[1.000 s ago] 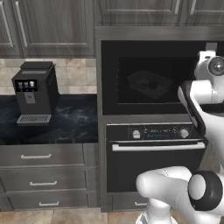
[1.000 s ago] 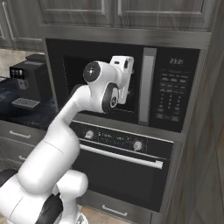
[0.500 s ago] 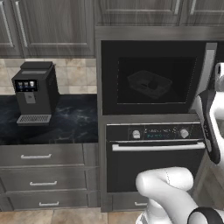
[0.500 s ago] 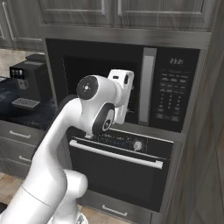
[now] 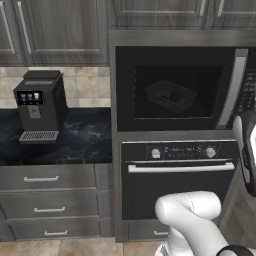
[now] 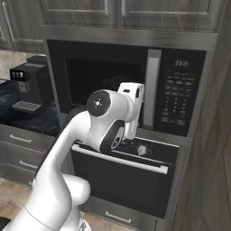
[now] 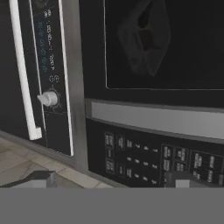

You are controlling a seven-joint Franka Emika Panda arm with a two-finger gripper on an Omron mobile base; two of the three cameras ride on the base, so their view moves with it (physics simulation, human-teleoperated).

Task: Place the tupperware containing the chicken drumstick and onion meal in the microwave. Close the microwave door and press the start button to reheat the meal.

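Observation:
The microwave [image 5: 172,89] is built into the dark cabinet wall, and the microwave door [image 6: 103,81] is shut. Through the dark glass the tupperware [image 5: 170,96] shows faintly on the cavity floor, also in the hand view as the tupperware [image 7: 142,37]. The chicken drumstick and the onion cannot be made out behind the glass. My gripper [image 7: 111,181] is open with nothing between its tips. It faces the keypad [image 7: 159,162] and the silver door handle [image 7: 157,119] from close by. In the right base view the white hand [image 6: 131,93] hangs just left of the handle [image 6: 151,88].
A black oven [image 5: 175,175] with knobs and a horizontal handle sits right under the microwave. A coffee machine [image 5: 40,106] stands on the dark counter [image 5: 75,142] to the left, above grey drawers. A cabinet side wall [image 6: 207,149] closes the right.
The arm has dropped and swung right; in the left base view it slid to the right edge, uncovering the door handle. The door stays shut and the gripper stays open.

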